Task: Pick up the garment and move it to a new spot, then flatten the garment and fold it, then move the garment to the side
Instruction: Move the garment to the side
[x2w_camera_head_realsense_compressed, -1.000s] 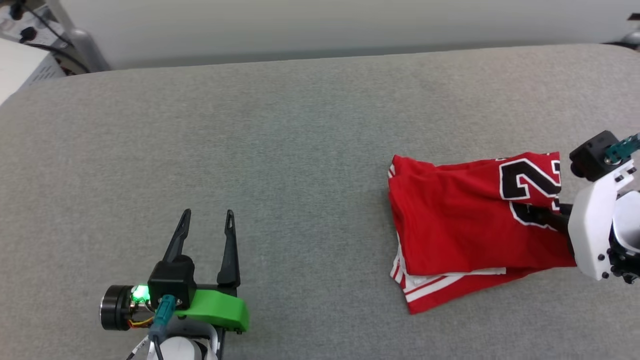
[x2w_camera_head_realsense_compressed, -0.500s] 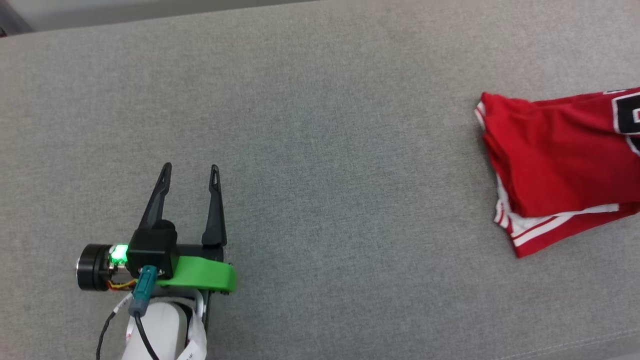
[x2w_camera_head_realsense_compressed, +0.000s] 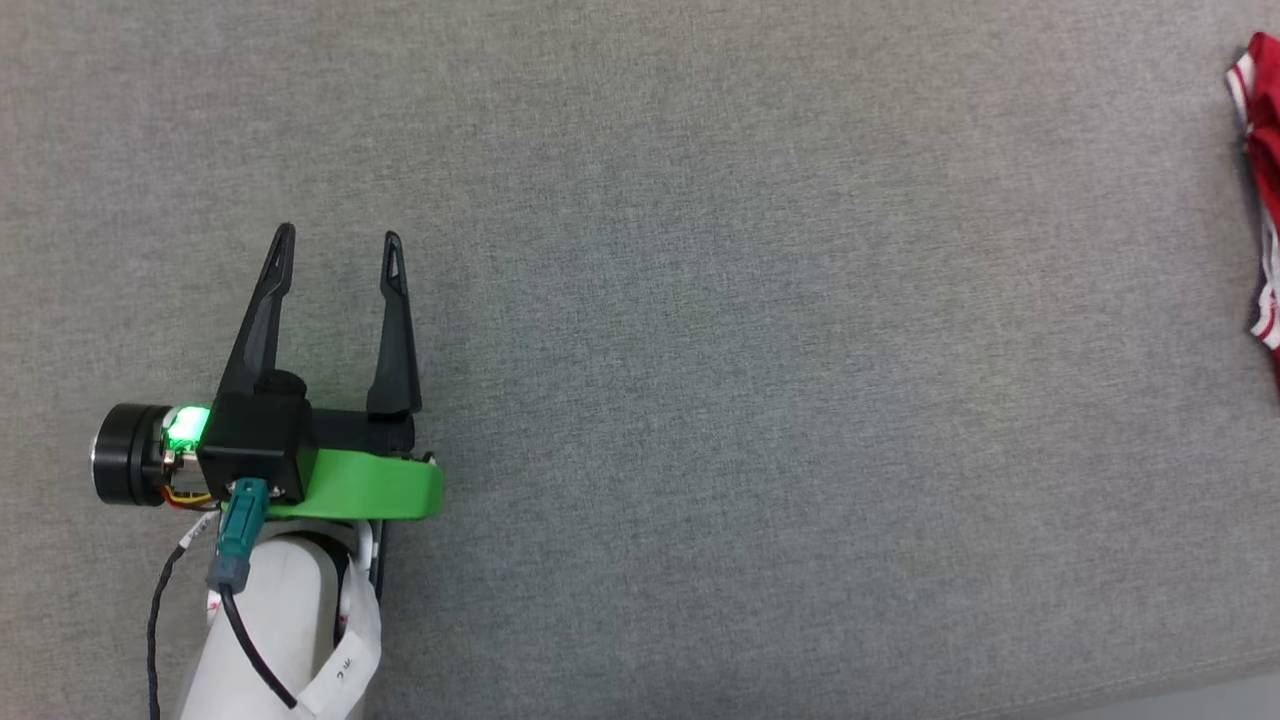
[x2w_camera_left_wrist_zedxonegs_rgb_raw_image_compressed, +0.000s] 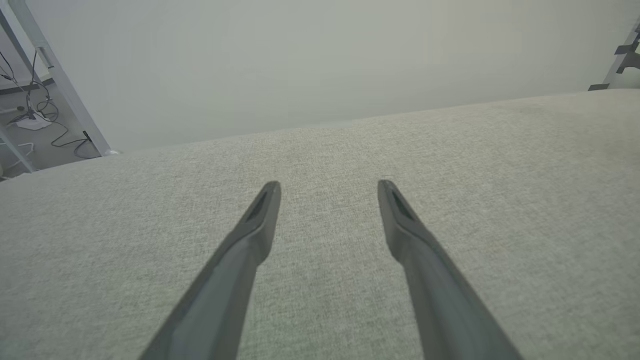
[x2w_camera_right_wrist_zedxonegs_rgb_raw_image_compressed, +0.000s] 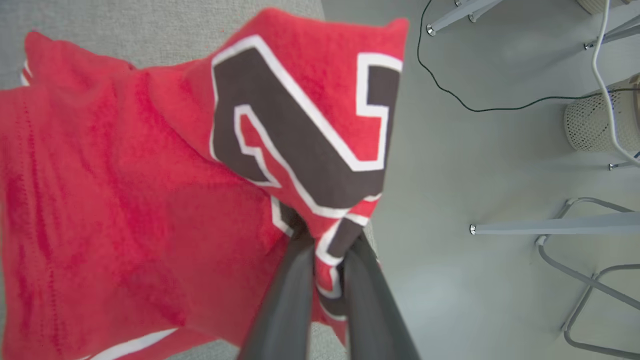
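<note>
You have the right gripper (x2w_camera_right_wrist_zedxonegs_rgb_raw_image_compressed: 330, 245), two long dark fingers, clenched on a pinch of the garment (x2w_camera_right_wrist_zedxonegs_rgb_raw_image_compressed: 125, 200), a red knit basketball-style T-shirt with white-and-red striped trim and a black number outlined in white. The pinch sits on the printed corner. This looks like the last step, carrying the folded shirt aside, so drag it low and slowly across the grey woven-fabric surface (x2w_camera_head_realsense_compressed: 700, 350) to stop the stacked layers sliding apart. Stop short of the right edge: in the right wrist view bare floor lies just beyond the held corner, and that corner may already hang past the edge, though the angle makes this hard to judge. Let go only once the cloth lies flat. From the pinch the rest of the shirt spreads inward over the surface, away from that edge. In the head view a sliver of the garment (x2w_camera_head_realsense_compressed: 1262, 180) shows at the far right, well apart from the left gripper (x2w_camera_head_realsense_compressed: 338, 236), whose dark fingers stand spread and empty at the near left.
</note>
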